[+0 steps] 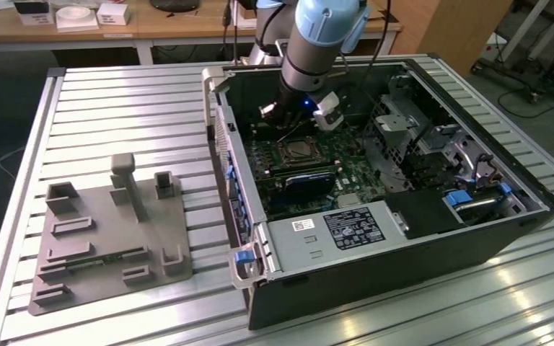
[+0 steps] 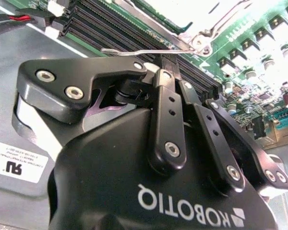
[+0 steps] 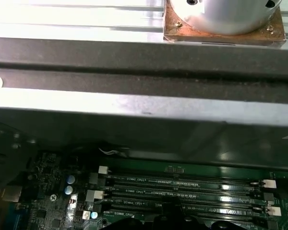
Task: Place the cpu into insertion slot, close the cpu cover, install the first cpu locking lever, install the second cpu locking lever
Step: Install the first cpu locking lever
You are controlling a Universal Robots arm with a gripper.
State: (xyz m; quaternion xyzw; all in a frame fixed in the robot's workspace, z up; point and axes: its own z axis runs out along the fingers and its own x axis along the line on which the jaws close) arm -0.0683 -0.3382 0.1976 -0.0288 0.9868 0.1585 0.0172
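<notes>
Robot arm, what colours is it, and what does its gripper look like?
The arm is a silvery-grey tube with light blue caps. Its gripper is black, built of jointed bars with shiny silver screws and white lettering.

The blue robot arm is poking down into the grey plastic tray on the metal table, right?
Not quite. The blue robot arm is poking down into the open computer case, over its green circuit board, not into the grey plastic tray. The tray sits beside the case on the metal table, toward the exterior view's left. The exterior view shows this.
</notes>
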